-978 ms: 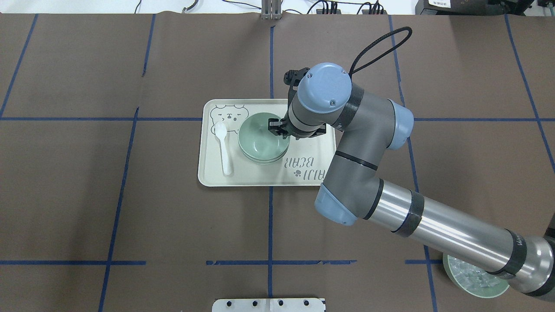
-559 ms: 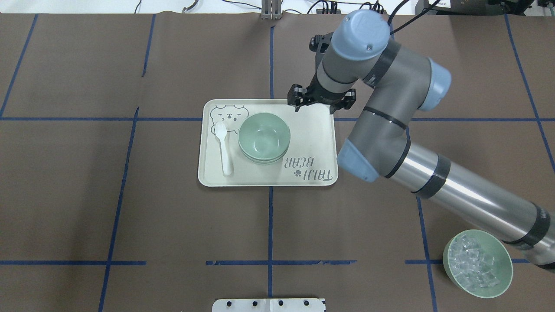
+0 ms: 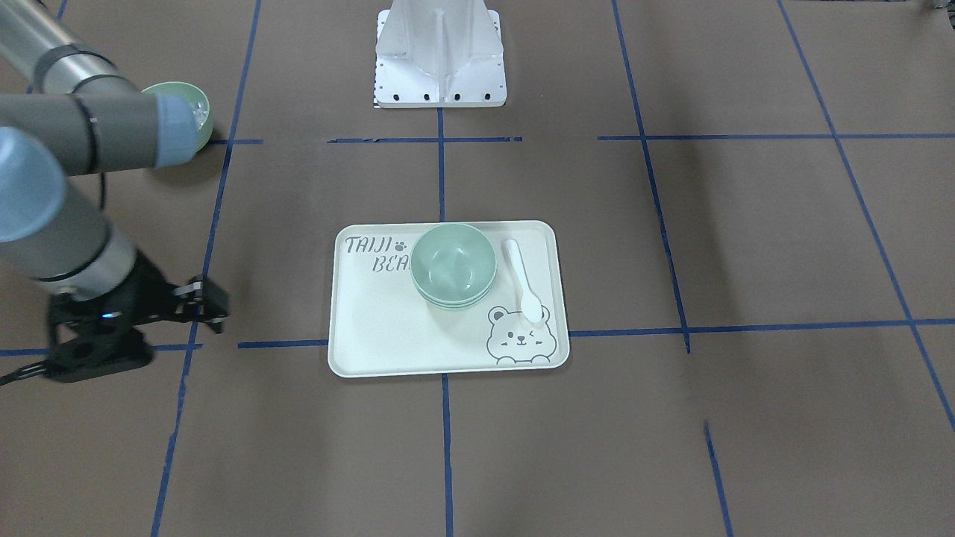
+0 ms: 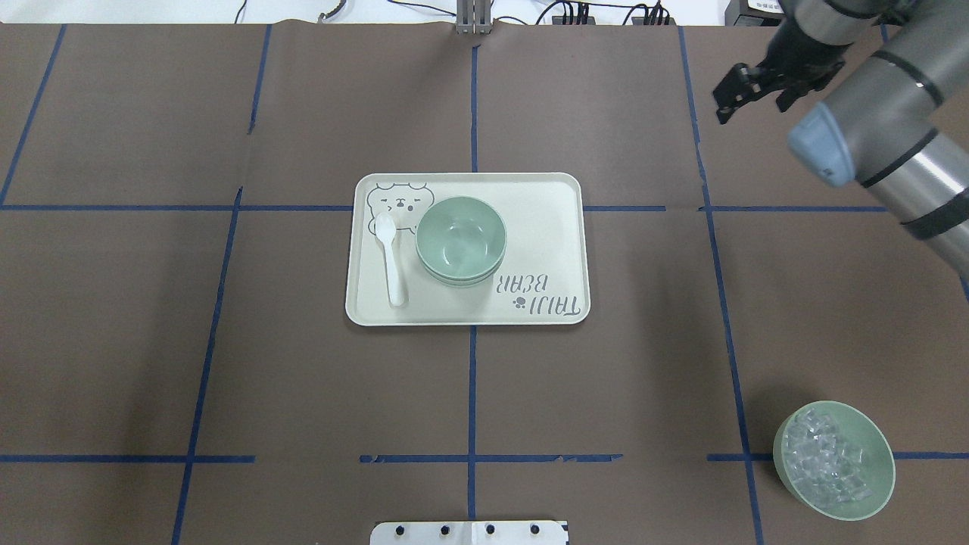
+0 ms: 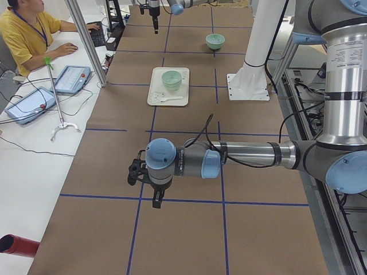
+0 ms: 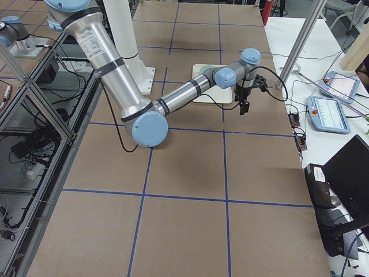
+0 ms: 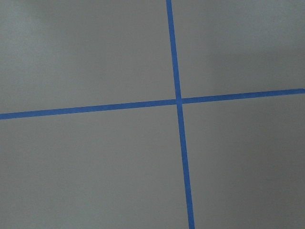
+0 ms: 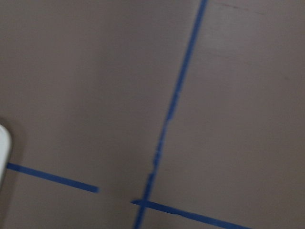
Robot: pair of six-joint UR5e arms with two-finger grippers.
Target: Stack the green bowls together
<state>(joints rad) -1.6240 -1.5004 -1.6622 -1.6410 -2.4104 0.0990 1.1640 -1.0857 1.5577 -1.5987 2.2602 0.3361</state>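
Note:
The pale green bowls (image 4: 461, 241) sit nested in one stack on the cream tray (image 4: 545, 227), left of its middle. The stack also shows in the front view (image 3: 453, 266) and the left view (image 5: 171, 79). My right gripper (image 4: 749, 102) is open and empty, high over the far right of the table, well away from the tray; it also shows in the front view (image 3: 213, 306). My left gripper (image 5: 155, 200) hangs over bare table far from the tray, and it is open.
A white spoon (image 4: 391, 257) lies on the tray beside the stack. A green bowl of clear ice-like cubes (image 4: 833, 460) stands at the near right. The robot's mount plate (image 4: 469, 532) is at the near edge. An operator sits beyond the table's far side.
My right gripper has left the right rim of the bowl stack and swung up and away to the far right. The stack has not moved. The ice bowl is now uncovered.

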